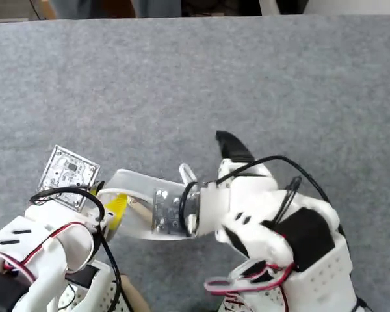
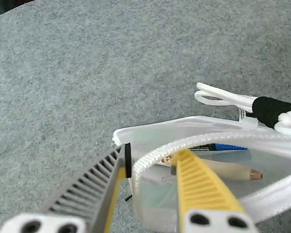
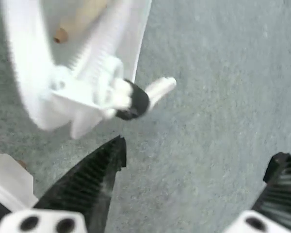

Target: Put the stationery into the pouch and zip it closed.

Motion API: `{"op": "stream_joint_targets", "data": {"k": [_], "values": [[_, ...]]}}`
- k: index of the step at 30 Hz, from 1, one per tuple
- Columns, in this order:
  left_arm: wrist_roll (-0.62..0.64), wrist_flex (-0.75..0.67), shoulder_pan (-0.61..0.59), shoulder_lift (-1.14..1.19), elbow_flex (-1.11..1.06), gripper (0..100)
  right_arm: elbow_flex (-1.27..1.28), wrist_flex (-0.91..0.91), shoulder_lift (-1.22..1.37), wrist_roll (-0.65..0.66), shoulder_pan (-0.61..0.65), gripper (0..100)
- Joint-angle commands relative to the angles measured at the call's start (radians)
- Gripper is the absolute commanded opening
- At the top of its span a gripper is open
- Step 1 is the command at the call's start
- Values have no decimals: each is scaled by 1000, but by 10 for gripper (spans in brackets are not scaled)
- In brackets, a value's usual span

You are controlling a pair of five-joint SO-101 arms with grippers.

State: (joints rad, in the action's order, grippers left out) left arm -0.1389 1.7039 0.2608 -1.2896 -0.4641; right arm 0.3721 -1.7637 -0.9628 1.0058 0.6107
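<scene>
The stationery (image 2: 223,170) already lies inside the pouch (image 1: 140,188), which sits near the table's (image 1: 247,78) 6 o'clock edge with its mouth gaping, so I judge only the zipping is left. The left gripper (image 2: 154,158) grasps the pouch's 9 o'clock end, with its yellow finger inside. The right gripper (image 3: 199,155) hangs spread wide and empty just beside the zip pull (image 3: 133,102). Next it must pinch that pull and draw it toward 9 o'clock. Bare cloth stretches toward 12 and 3, but both arms crowd 6.
</scene>
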Motion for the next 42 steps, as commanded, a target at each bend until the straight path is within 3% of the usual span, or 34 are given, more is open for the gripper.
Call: {"op": "stream_joint_targets", "data": {"k": [1, 8, 13, 23, 28, 42], "values": [[-9, -18, 7, 18, 8, 166, -4, -3, -8, -29, 109, 449], [-9, -18, 7, 20, 7, 166, -2, -3, -8, -80, 269, 445], [-9, -18, 7, 20, 7, 166, -1, -3, -8, -80, 285, 428], [-9, -20, 7, 20, 7, 166, -7, 6, -15, -80, 285, 9], [-9, -20, 7, 20, 7, 166, -7, 6, -15, -80, 285, 51], [-9, -40, 7, 20, -24, 166, -116, 97, -16, -157, 184, 12]]}}
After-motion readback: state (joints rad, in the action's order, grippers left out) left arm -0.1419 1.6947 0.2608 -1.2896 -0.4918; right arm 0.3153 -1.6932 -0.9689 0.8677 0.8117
